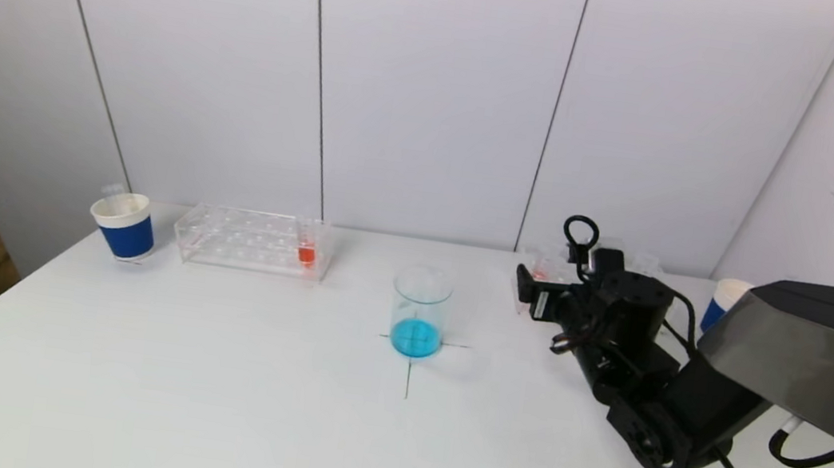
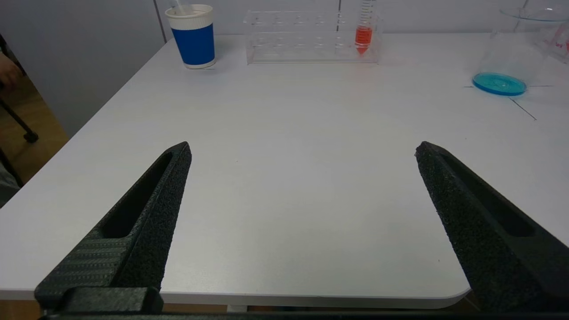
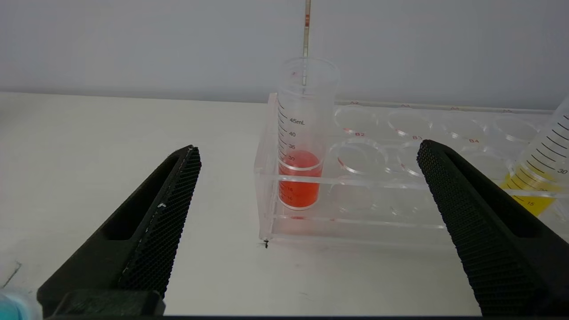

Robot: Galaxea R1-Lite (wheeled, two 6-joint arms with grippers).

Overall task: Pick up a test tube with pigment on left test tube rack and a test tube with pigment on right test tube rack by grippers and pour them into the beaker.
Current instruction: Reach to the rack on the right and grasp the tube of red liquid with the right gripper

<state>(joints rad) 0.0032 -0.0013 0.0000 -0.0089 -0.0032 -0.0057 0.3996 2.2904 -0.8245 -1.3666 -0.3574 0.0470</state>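
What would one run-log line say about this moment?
right hand: open, facing red tube in right rack | left hand: open, idle | beaker: blue liquid

left rack (image 1: 251,239): clear, far left on tabletop | left tube (image 1: 307,246): upright in the rack's right end, red pigment | beaker (image 1: 420,312): clear, upright at centre on a cross mark, blue liquid at bottom | right rack (image 3: 391,178): clear | right tube (image 3: 302,146): upright in its end hole, red pigment | yellow tube (image 3: 540,178): same rack

Beaker (image 1: 420,311) between left rack (image 1: 253,240) and right rack (image 3: 391,178)
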